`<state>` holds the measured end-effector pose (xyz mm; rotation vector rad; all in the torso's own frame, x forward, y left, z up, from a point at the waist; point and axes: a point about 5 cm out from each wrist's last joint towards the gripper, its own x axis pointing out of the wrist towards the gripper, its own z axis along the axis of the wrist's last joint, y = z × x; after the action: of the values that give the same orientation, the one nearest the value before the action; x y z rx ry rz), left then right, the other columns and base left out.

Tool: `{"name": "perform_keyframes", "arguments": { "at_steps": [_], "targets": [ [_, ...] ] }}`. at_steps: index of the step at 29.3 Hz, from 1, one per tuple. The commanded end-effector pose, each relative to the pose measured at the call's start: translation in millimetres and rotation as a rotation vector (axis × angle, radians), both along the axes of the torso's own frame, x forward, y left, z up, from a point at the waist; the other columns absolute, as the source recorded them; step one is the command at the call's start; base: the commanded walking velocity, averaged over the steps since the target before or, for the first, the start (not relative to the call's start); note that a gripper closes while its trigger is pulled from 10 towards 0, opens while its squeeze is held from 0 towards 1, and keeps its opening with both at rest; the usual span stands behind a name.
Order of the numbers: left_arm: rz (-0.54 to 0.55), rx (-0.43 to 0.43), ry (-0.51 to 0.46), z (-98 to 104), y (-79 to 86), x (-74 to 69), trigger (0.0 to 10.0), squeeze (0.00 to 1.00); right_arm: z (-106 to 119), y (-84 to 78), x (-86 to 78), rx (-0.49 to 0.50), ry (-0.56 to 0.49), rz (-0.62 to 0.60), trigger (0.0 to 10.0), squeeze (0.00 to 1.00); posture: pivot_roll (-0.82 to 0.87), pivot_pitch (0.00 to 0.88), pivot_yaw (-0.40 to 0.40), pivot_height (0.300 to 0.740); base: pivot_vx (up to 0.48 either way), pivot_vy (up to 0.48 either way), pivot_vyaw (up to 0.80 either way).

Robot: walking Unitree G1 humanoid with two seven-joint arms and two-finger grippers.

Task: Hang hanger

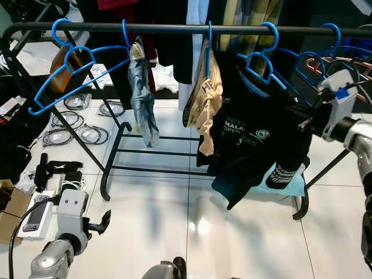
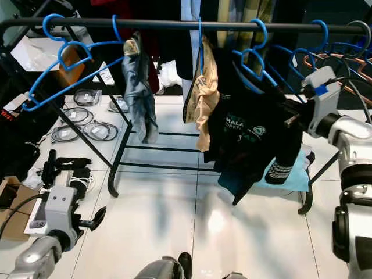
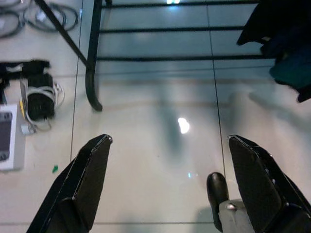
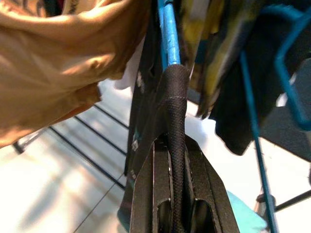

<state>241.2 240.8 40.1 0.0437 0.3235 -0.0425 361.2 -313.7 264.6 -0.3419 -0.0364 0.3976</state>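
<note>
The right end effector point(image 2: 290, 121) is raised at the right side of the black metal clothes rail point(image 1: 174, 28), and its fingers are clamped on a fold of the black T-shirt with green lettering point(image 1: 256, 139). In the right wrist view a ribbed black hem point(image 4: 176, 126) is seen pinched between the two fingers, with a blue bar of the hanger just above it. The task's thing, the blue plastic hanger carrying that shirt point(image 1: 263, 58), already has its hook over the rail, between the tan garment point(image 1: 208, 99) and the empty blue hangers point(image 1: 325, 55) at the right end.

It is judged that the step in hand is the settling of the hanger and the release of the cloth. The hook should be confirmed fully seated on the rail before the fingers are parted, and the arm should be drawn back level so that the fabric is not dragged and the hanger not pulled off.

The left end effector point(image 3: 167, 182) hangs low over the white tiled floor point(image 1: 174, 221), its fingers well apart and holding nothing.

The right fingertips are hidden by the shirt in the head views. The exact seat of the hook cannot be made out against the dark clothing behind. The rail's right end is cut off.
</note>
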Motion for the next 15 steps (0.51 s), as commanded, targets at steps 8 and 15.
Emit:
{"name": "perform_keyframes", "arguments": {
  "at_steps": [8,15],
  "targets": [
    [0.048,-0.039,0.027,-12,-5.2,7.1,10.0,0.0,58,9.5,-11.4,0.005,-0.233,0.125,0.0,0.0,-0.05,0.211,0.063,0.74,0.0,0.0,0.0],
    [0.055,-0.064,0.018,-13,-13.3,16.7,10.0,0.0,58,11.5,-23.1,-0.012,-0.231,0.162,0.0,0.0,-0.1,0.188,0.045,0.74,0.0,0.0,0.0]
  ]
}}
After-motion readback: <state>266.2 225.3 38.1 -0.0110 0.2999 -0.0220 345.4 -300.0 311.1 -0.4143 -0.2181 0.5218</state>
